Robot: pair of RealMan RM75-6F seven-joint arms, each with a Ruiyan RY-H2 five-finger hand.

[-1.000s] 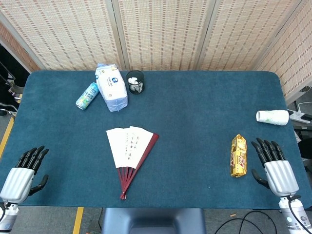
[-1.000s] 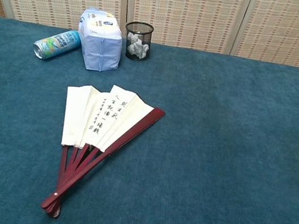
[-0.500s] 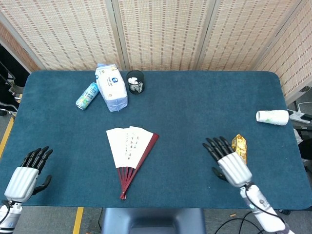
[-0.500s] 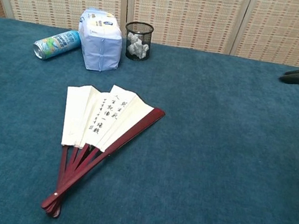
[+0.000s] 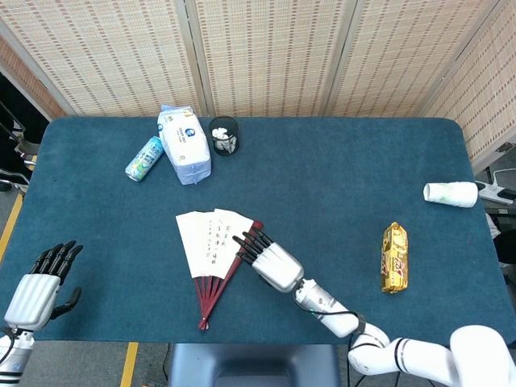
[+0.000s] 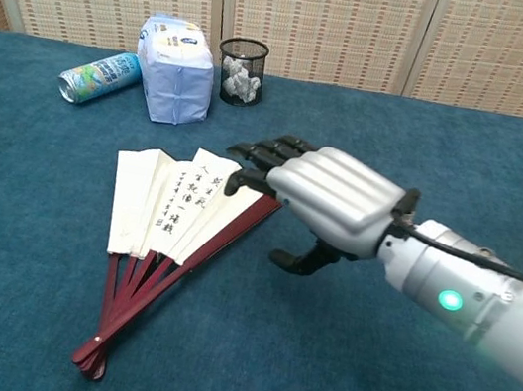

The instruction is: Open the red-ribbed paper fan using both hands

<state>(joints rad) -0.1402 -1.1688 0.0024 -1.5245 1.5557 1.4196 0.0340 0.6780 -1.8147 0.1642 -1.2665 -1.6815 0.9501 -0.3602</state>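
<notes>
Your right robot hand [image 5: 270, 260] has swept across to the half-spread red-ribbed paper fan [image 5: 216, 256], fingers apart, grasping nothing. Beneath its fingertips lies the fan's outer rib. Your left robot hand [image 5: 36, 286] stays released, well apart from the fan.

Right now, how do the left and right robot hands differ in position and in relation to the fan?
The right robot hand reaches over the table's middle, fingertips at the paper fan's red outer rib; the left robot hand sits at the table's near-left edge, far from the fan. Only the right shows in the chest view. Both hold nothing, fingers extended.
</notes>
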